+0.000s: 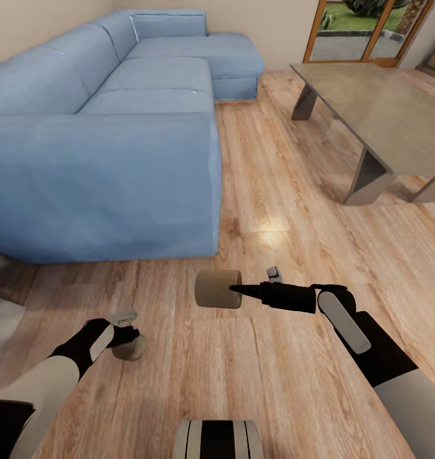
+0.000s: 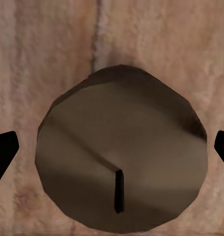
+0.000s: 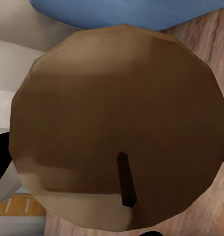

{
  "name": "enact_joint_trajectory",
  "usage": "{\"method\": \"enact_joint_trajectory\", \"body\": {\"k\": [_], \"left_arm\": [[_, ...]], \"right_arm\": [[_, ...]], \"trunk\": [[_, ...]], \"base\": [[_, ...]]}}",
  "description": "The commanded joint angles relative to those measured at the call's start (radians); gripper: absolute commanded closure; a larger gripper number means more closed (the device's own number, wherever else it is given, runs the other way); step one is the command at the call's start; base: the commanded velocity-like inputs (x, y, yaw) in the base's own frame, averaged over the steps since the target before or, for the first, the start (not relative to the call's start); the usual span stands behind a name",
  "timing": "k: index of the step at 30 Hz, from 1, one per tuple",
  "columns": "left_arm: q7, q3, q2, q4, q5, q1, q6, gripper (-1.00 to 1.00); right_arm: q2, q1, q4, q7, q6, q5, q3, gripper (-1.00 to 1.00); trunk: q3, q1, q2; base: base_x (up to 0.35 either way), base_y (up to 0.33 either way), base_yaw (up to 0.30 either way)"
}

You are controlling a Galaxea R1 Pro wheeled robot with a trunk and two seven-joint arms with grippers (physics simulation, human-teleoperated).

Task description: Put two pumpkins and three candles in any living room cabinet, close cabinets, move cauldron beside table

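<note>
Right gripper [image 1: 235, 290] clamps a tan candle [image 1: 217, 289] in front of the blue sofa [image 1: 103, 159]. Left gripper [image 1: 129, 341], jaws wide, straddles a second candle [image 1: 131, 348] standing on the wood floor [image 1: 275, 210].

A large light-blue fabric L-shaped sofa [image 1: 115, 127] is occupying the left half of the head view, its chaise end running toward the far wall. Light-brown wood plank flooring [image 1: 281, 210] is spreading across the room, catching a pale glare patch near the sofa's front corner. A wood-framed glass door [image 1: 364, 32] is standing at the far right, showing green outdoors. A pale grey object [image 1: 0, 325], too cropped to identify, is sitting at the left edge.
</note>
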Motion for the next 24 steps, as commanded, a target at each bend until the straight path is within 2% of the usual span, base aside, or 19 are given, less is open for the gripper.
{"method": "enact_joint_trajectory", "body": {"k": [1,16,22,24], "left_arm": [[0.008,-0.010,-0.002,0.001,0.010,0.000,0.004,-1.00],[0.007,-0.013,-0.009,0.006,0.010,0.000,0.001,-1.00],[0.006,-0.013,-0.010,0.020,0.010,0.000,-0.028,-1.00],[0.006,-0.013,-0.010,0.022,0.010,0.000,-0.030,-1.00]], "right_arm": [[-0.001,-0.001,0.000,0.000,0.003,-0.003,0.001,1.00],[-0.002,-0.001,0.000,0.000,0.003,-0.003,0.001,1.00],[-0.002,-0.001,0.000,0.000,0.003,-0.003,0.001,1.00],[-0.002,-0.001,0.000,0.000,0.003,-0.003,0.001,1.00]], "trunk": [[-0.001,0.000,0.000],[-0.001,0.000,0.000],[-0.024,0.003,-0.002],[-0.024,0.003,-0.002]], "base": [[0.000,0.000,0.000],[0.000,0.000,0.000],[0.000,0.000,0.000],[0.000,0.000,0.000]]}}
